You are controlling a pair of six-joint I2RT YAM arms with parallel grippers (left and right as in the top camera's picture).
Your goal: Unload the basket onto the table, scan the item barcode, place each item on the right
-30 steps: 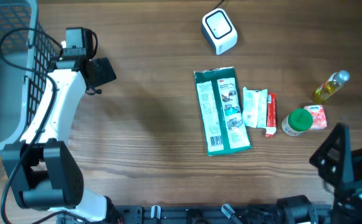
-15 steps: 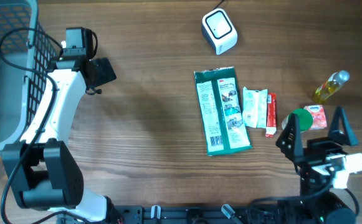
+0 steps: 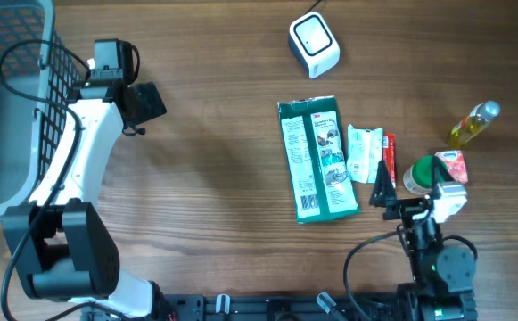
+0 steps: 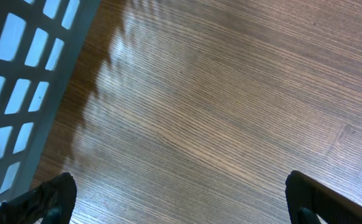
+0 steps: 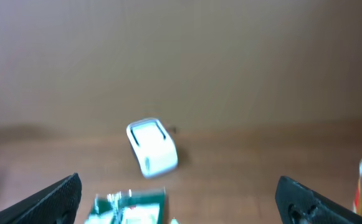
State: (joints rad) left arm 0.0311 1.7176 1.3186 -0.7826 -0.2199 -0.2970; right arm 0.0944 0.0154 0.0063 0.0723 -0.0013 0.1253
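Tabletop [image 3: 214,178] lies bare between basket [image 3: 9,107] at the left edge and green packet [image 3: 318,159], flat below the scanner [image 3: 314,45]. Left gripper [image 3: 144,102] hangs beside the basket, fingers apart; right gripper [image 3: 410,183], fingers spread, hangs over the jar [image 3: 428,169]

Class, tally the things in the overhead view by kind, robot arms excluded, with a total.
Flat packets: 3 (large green printed packet, small pale mint packet, narrow red packet)
Bottles: 1 (clear bottle of yellow liquid)
Jars: 1 (white jar with green lid)
Boxes: 1 (small pink box)
Scanners: 1 (white cube scanner)
Baskets: 1 (grey plastic basket)
Total: 8
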